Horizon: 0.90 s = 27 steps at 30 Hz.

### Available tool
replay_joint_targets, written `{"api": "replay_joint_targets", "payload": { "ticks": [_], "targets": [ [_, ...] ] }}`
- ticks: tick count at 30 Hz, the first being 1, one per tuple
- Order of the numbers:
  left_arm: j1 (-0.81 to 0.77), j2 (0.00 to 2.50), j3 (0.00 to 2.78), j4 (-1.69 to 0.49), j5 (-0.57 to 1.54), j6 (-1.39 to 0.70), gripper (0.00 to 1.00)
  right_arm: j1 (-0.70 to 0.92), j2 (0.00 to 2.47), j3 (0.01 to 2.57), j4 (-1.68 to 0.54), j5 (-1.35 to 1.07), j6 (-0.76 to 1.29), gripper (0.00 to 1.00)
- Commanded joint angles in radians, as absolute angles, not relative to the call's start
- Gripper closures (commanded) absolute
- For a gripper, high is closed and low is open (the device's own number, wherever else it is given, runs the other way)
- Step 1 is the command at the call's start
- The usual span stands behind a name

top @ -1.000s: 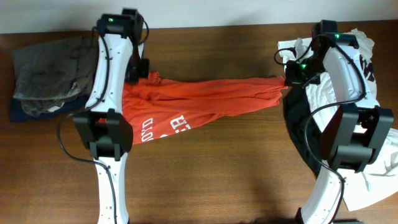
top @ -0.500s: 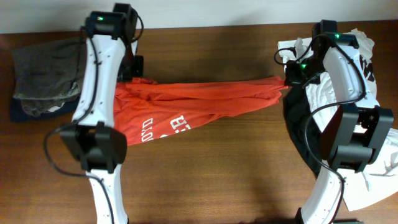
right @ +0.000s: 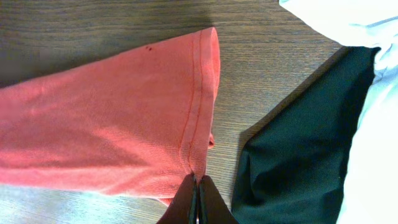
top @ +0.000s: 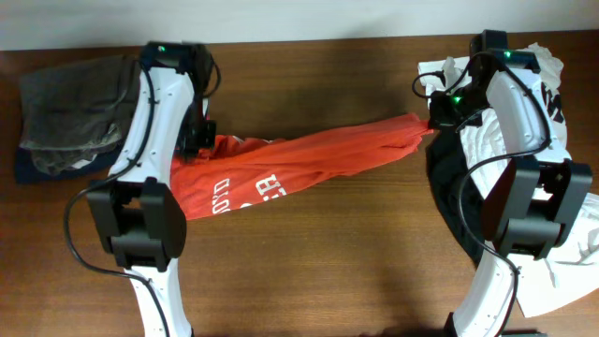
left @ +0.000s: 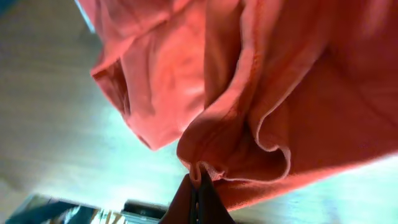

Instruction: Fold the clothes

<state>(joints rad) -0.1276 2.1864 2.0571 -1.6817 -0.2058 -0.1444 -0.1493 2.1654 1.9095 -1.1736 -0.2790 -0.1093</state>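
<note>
A red-orange T-shirt [top: 299, 161] with white lettering stretches across the table between my two arms. My left gripper [top: 198, 140] is shut on a bunched edge of the T-shirt [left: 249, 106] at its left end; the cloth hangs in folds above the table. At the right end, my right gripper [top: 432, 120] is shut on the hemmed corner of the T-shirt [right: 124, 124]. A black garment [right: 298, 143] and a white T-shirt [top: 524, 122] with black letters lie under the right arm.
A grey garment [top: 70, 103] lies on a dark blue one [top: 42, 168] at the back left corner. The white and black clothes pile reaches down the right edge [top: 571, 253]. Bare wood shows in front of the red shirt [top: 328, 262].
My left gripper has swung back and then forward, dragging the shirt's left end toward the front; the shirt now runs diagonally. The right gripper has held still.
</note>
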Motion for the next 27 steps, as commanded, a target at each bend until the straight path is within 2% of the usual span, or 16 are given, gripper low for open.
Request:
{"api": "replay_joint_targets", "payload": {
  "ticks": [1, 6, 7, 8, 9, 10, 11, 12, 13, 14, 15, 18, 21, 27],
  "targets": [
    [-0.118, 2.188, 1.999, -1.668, -0.278, -0.194, 0.99, -0.157, 2.16, 1.932, -1.171, -0.284, -0.117, 0.96],
    [-0.119, 2.188, 1.969, -1.617, -0.278, -0.194, 0.99, -0.157, 2.16, 1.932, -1.171, -0.284, -0.116, 0.96],
    [-0.119, 2.188, 1.969, -1.609, -0.278, -0.194, 0.89, -0.157, 2.16, 1.932, -1.171, -0.284, -0.116, 0.96],
    [-0.119, 2.188, 1.969, -1.602, -0.279, -0.193, 0.69, -0.157, 2.16, 1.932, -1.171, -0.284, -0.116, 0.96],
    [-0.119, 2.188, 1.969, -1.593, -0.282, -0.193, 0.55, -0.157, 2.16, 1.932, -1.171, -0.284, -0.116, 0.96],
    [-0.119, 2.188, 1.969, -1.579, -0.289, -0.193, 0.34, -0.157, 2.16, 1.932, -1.171, -0.284, -0.116, 0.96],
    [-0.119, 2.188, 1.969, -1.564, -0.297, -0.193, 0.2, -0.157, 2.16, 1.932, -1.17, -0.285, -0.116, 0.96],
    [-0.118, 2.188, 1.969, -1.548, -0.303, -0.193, 0.13, -0.157, 2.16, 1.932, -1.17, -0.285, -0.116, 0.94],
    [-0.118, 2.188, 1.969, -1.53, -0.309, -0.193, 0.13, -0.157, 2.16, 1.932, -1.171, -0.285, -0.116, 0.81],
    [-0.117, 2.188, 1.969, -1.513, -0.311, -0.194, 0.07, -0.157, 2.16, 1.932, -1.171, -0.286, -0.116, 0.68],
    [-0.114, 2.188, 1.969, -1.494, -0.31, -0.194, 0.06, -0.157, 2.16, 1.932, -1.171, -0.289, -0.116, 0.62],
    [-0.105, 2.188, 1.972, -1.456, -0.31, -0.194, 0.05, -0.157, 2.16, 1.932, -1.172, -0.301, -0.116, 0.55],
    [-0.094, 2.187, 1.993, -1.452, -0.31, -0.194, 0.05, -0.157, 2.164, 1.929, -1.18, -0.305, -0.116, 0.43],
    [-0.062, 2.169, 2.113, -1.449, -0.266, -0.197, 0.01, -0.157, 2.177, 1.88, -1.162, -0.349, -0.117, 0.41]
  ]
}}
